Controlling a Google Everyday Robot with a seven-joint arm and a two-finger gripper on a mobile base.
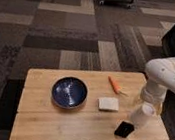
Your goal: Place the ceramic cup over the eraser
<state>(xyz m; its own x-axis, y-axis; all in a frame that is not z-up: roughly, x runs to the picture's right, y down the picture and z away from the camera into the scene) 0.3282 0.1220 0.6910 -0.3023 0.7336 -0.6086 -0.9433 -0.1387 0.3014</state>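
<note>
The white ceramic cup (142, 115) stands on the table, just behind and to the right of the black eraser (123, 129), which lies on the wooden table (61, 126) near its front right. My gripper (148, 104) comes down from the white arm (165, 78) at the right and is part open above the cup. The cup's lower rim is close to the eraser's top right corner; I cannot tell whether they touch.
A dark blue bowl (69, 92) stands at the table's left middle. A flat white block (108, 104) lies between the bowl and the cup. An orange carrot (115, 85) lies behind it. Patterned carpet surrounds the table.
</note>
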